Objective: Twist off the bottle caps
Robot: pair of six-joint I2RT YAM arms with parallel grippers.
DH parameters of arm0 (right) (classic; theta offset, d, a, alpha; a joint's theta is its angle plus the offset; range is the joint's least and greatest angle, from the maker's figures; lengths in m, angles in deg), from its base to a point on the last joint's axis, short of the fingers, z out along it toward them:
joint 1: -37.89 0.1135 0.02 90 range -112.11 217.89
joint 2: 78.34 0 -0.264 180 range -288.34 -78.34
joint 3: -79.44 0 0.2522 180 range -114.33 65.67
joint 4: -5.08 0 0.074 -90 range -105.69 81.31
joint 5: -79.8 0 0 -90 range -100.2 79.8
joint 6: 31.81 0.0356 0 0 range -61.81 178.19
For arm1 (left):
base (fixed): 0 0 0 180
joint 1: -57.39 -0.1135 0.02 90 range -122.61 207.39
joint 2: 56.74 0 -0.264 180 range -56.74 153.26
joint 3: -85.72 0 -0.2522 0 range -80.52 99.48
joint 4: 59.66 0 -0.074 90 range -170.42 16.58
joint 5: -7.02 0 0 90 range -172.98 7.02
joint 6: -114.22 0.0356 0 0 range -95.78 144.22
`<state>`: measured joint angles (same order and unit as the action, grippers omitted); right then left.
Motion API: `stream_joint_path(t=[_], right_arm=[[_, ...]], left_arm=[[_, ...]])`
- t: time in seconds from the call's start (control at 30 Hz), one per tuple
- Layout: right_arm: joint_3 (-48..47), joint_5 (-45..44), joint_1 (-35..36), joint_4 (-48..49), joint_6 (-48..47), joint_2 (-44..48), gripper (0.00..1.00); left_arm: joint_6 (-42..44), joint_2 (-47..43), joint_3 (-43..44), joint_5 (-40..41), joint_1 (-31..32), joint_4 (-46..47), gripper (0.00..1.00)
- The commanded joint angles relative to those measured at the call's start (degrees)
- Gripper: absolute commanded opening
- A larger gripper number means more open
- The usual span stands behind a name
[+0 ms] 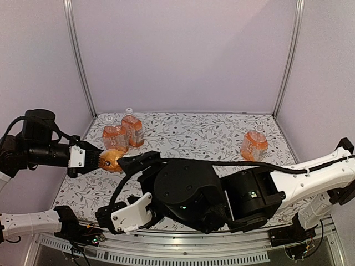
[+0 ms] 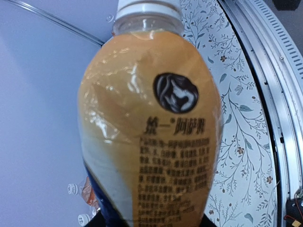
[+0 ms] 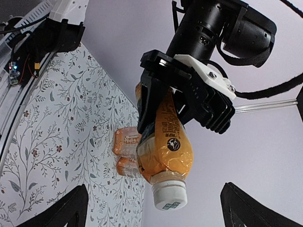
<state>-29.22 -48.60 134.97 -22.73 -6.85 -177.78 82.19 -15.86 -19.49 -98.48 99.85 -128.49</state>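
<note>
Pale lilac walls are closing in a table (image 1: 183, 133) covered with a leaf-printed cloth. Three bottles of orange drink are standing on it: one bottle (image 1: 115, 137) and its neighbour (image 1: 133, 130) side by side at the back left, and a third bottle (image 1: 254, 145) alone at the right, each with its white cap on. The fourth bottle (image 3: 163, 142) is not resting on the table. The left tool (image 1: 86, 159) is clamping it around the body and holding it up on its side over the left part of the cloth. This is probably so that the body cannot spin and its cap (image 3: 169, 196) is pointing straight at the other arm. The right tool (image 1: 133, 162) is reaching across to meet it and is open, with its fingers (image 3: 71, 208) spread wide. In the right wrist view the cap is sitting between those two fingers, centred and near but apart from both, so nothing is gripping it at present. The cap is sitting on the neck, as the left wrist view is also showing at its top edge, and I cannot tell whether it is loosened at all. Judging by this line-up, the open fingers need to close on the cap before any turning can happen.
</note>
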Motion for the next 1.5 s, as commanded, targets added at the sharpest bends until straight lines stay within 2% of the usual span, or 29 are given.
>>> stream_joint_path(t=[0.0, 0.1, 0.13, 0.23, 0.37, 0.5, 0.6, 1.0, 1.27, 1.3, 1.47], right_arm=[[2.66, 6.95, -3.55, 0.61, 19.21, 6.33, 0.99], [-0.82, 19.07, -11.83, -6.34, 40.90, 9.45, 0.99], [-2.39, 23.57, -15.81, -8.98, 54.54, 9.46, 0.99], [-3.16, 36.78, -25.78, -10.60, 82.20, 8.73, 0.94], [-3.89, 49.68, -30.39, -10.46, 100.47, 5.26, 0.88], [-4.75, 53.19, -30.31, -8.04, 106.75, 2.48, 0.90], [-4.94, 52.98, -30.36, -5.77, 110.31, 1.48, 0.86], [-9.37, 54.24, -30.32, -3.84, 112.72, -3.77, 0.48], [-9.22, 54.95, -30.43, -3.59, 113.77, -4.37, 0.46], [-9.16, 54.97, -30.40, -3.62, 113.80, -4.48, 0.44], [-9.13, 55.48, -30.44, -3.53, 113.66, -4.54, 0.08]], left_arm=[[-3.20, -0.20, -0.51, 4.51, -0.27, 5.04, 0.35], [-3.03, -0.68, -2.42, 8.47, -0.27, 10.13, 0.35], [-2.91, -0.76, -3.08, 9.57, -0.27, 11.57, 0.35], [-2.26, -0.60, -4.17, 12.00, -0.27, 14.42, 0.35], [-1.93, -0.21, -4.55, 13.93, -0.18, 15.85, 0.35], [-1.17, 0.26, -5.15, 17.06, -0.14, 16.94, 0.35], [-0.30, 0.42, -5.98, 19.01, -0.09, 18.33, 0.35], [0.46, 0.64, -5.67, 19.20, 0.32, 18.63, 0.36], [0.52, 0.65, -5.72, 18.97, 0.52, 18.68, 0.36], [0.58, 0.61, -5.75, 18.94, 0.52, 18.68, 0.36], [0.58, 0.69, -5.66, 18.98, 0.58, 18.67, 0.36]])
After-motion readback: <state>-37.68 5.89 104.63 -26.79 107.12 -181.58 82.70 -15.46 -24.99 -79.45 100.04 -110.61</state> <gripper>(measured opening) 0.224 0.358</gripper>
